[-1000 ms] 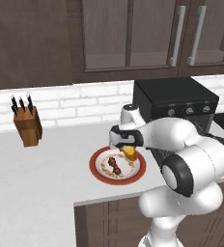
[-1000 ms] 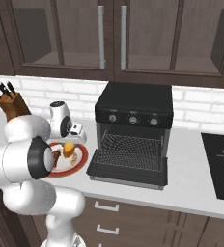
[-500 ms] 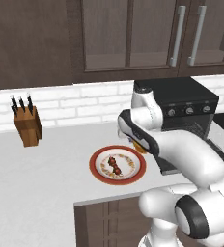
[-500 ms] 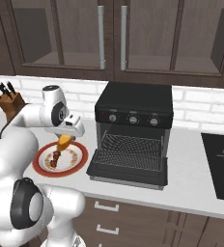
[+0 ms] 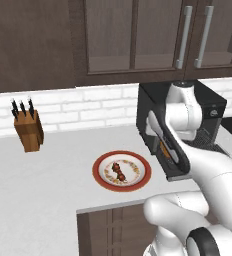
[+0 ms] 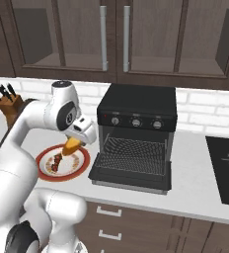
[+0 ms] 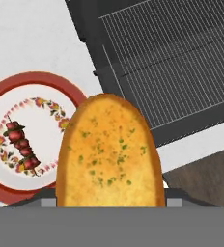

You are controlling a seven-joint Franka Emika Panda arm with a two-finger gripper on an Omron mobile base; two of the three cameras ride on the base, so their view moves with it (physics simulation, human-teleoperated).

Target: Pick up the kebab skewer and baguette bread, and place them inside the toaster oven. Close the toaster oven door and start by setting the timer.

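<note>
At frame centre, hand view: bread (image 7: 109,154) fills the lower middle, standing up from between the fingers, which pinch its hidden lower end.
Writing: none readable.
Bread look: golden-orange, green flecks, rounded tip.
Bread place: in the air, left of the open oven (image 6: 136,131).
Skewer (image 5: 120,171): on the red-rimmed plate (image 5: 100,165), lower left in hand view.
Door (image 6: 131,165): dropped flat on the worktop (image 5: 48,180).

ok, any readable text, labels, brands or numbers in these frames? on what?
None readable.
Boxy black toaster oven: three small silver knobs, a red dot beside them, no legible markings.
Round red-rimmed plate: floral pattern only, no lettering.
Wooden knife block: blank.
Golden herb-flecked baguette bread, held by the gripper: no label.
Black cooktop: faint ring marking, no characters.
</note>
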